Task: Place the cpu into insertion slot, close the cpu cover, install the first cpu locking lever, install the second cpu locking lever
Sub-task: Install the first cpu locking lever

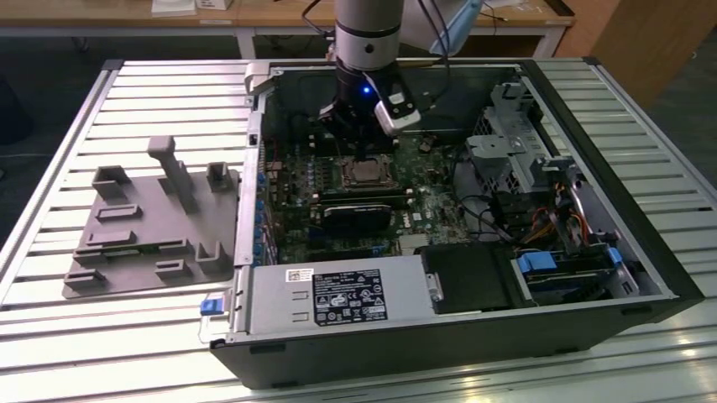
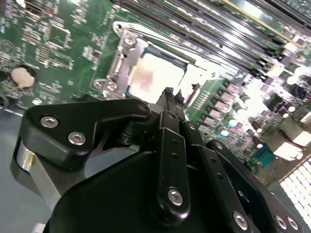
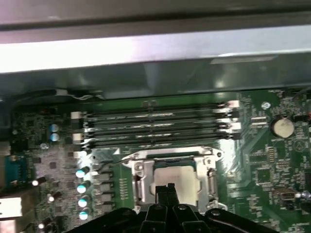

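Near the middle of the frame the cpu sits in the insertion slot, with the cpu cover lying flat around it. The gripper, tips pressed together, overlaps the cpu's edge; contact is unclear. Long memory slots run just beyond the cover

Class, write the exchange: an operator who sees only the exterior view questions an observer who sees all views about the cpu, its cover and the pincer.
Operator: What has been done so far?
Observer: In the first wrist view the cpu cover lies flat, framing the seated cpu.
Operator: What is nearest it?
Observer: In both wrist views the pincer, shut, has its tips by one edge of the cpu.
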Robot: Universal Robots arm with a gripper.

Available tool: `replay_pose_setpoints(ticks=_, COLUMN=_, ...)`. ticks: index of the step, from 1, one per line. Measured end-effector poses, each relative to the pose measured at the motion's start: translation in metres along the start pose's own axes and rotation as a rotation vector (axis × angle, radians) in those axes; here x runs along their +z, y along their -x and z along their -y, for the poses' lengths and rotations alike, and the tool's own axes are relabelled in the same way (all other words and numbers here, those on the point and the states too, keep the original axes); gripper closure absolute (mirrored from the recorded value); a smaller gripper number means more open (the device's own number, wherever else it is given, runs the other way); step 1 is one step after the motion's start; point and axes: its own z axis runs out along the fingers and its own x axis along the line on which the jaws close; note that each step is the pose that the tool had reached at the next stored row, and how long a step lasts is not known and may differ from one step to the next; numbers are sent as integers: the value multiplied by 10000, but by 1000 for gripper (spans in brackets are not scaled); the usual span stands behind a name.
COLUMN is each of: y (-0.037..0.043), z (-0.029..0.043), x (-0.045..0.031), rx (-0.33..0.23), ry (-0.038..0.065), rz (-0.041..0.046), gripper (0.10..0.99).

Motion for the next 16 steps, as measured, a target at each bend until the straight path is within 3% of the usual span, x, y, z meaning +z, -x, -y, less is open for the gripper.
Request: replay_pose_setpoints(ticks=16, y=-434, z=39, x=-7, rx=-1, ry=4, rz=46, gripper=984)
